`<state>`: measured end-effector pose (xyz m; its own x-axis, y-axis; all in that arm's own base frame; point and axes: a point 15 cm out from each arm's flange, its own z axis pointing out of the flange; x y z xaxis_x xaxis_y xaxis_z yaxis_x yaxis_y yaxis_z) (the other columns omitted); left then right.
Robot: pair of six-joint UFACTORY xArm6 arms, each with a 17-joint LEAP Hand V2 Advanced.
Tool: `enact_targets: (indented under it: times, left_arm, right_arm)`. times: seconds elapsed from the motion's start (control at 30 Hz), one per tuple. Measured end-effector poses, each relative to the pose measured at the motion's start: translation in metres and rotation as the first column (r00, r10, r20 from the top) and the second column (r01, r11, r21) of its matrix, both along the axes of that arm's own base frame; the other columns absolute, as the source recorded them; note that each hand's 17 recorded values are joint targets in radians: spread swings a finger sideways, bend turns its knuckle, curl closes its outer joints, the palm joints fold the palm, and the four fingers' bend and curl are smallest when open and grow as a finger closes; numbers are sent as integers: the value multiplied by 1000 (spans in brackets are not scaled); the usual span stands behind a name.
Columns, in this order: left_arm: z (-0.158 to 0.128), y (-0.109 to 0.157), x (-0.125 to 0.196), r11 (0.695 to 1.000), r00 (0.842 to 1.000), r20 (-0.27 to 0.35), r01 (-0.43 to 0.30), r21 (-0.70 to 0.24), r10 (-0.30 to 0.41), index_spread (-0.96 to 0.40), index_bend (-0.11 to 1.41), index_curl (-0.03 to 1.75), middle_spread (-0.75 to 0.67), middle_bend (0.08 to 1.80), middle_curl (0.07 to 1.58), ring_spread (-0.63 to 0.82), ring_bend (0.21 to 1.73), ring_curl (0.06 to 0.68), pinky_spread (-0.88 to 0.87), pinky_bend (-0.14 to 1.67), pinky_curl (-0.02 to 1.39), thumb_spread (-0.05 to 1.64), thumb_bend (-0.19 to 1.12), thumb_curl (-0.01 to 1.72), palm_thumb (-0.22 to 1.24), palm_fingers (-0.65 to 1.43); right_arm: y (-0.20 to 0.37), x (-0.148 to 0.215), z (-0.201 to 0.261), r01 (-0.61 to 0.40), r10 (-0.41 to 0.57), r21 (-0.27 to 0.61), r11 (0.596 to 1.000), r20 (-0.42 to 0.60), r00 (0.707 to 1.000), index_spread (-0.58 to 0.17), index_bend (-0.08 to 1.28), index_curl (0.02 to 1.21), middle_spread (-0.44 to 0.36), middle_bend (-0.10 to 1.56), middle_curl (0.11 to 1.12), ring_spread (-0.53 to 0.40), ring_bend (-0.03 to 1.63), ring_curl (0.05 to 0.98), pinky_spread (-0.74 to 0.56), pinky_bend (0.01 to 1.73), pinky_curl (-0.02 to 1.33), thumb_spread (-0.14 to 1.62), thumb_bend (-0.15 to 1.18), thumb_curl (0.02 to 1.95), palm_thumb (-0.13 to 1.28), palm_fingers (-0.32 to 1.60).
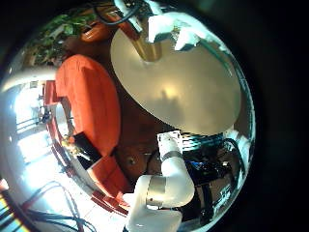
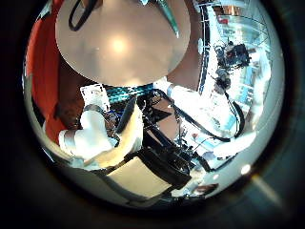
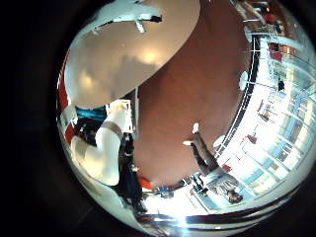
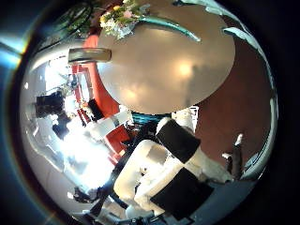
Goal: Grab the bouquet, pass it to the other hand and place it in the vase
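Observation:
The bouquet (image 4: 122,19), a bunch of pale flowers with leaves, lies at the far rim of the round table (image 4: 178,75) in the right thumb side palm view. Beside it, on the table at its rim, is a short cylinder (image 4: 94,54) that may be the vase. In the left little finger side palm view, leafy stems (image 1: 82,21) show past the table (image 1: 179,87). Both palms look down on the table from well above it. Parts of my left hand (image 1: 179,29) and right hand (image 4: 178,30) show only at the views' edges. Nothing lies close to either palm.
A large sofa (image 1: 92,92) curves round one side of the table. A white arm (image 1: 164,188) rises beside the table, and the arm (image 4: 159,183) also fills the near part of the right thumb side palm view. Bare floor (image 3: 197,89) lies beyond.

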<state>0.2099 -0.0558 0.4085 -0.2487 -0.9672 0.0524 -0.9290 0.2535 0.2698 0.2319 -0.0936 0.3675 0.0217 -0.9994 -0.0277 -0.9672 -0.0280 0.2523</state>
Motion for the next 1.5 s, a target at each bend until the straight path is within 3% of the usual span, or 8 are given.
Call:
enact_targets:
  times: [0.2,0.47,0.67,1.17,1.5]
  left_arm:
    - [-1,-26,3,992,992,21,127,-7,-126,-50,175,346,309,189,331,494,521,181,492,262,334,1136,-21,332,354,169]
    - [-2,-24,6,976,976,32,215,-17,-215,-51,177,350,308,188,329,490,518,182,485,262,336,1137,-21,330,354,179]
    - [-8,-23,11,973,973,21,230,-13,-230,-51,175,351,307,189,329,489,514,182,483,261,335,1138,-21,330,349,181]
    - [-8,-22,17,976,976,21,217,-10,-217,-51,174,350,307,188,328,489,512,183,482,260,333,1140,-21,333,347,182]
    - [-12,-26,20,982,982,6,190,-10,-190,-51,174,350,307,188,328,490,511,184,482,261,332,1144,-21,329,341,182]
  right_arm:
    - [-21,26,-28,100,-99,19,995,-21,995,-217,231,356,-31,485,387,-53,873,243,217,639,141,1132,-21,352,508,391]
    - [-4,60,-58,192,-185,131,973,-64,981,-231,196,382,-54,478,394,-109,884,249,161,635,121,1093,-20,369,524,419]
    - [15,89,-88,197,-182,197,960,-94,979,-229,184,389,-68,475,403,-135,908,257,118,643,108,1073,-23,378,534,430]
    - [38,164,-140,155,-140,171,973,-98,985,-226,192,417,-76,491,434,-150,917,273,89,638,74,1055,-20,396,591,422]
    - [34,193,-177,159,-135,169,973,-145,980,-236,199,439,-84,483,446,-165,912,279,71,634,54,1046,-20,416,653,437]
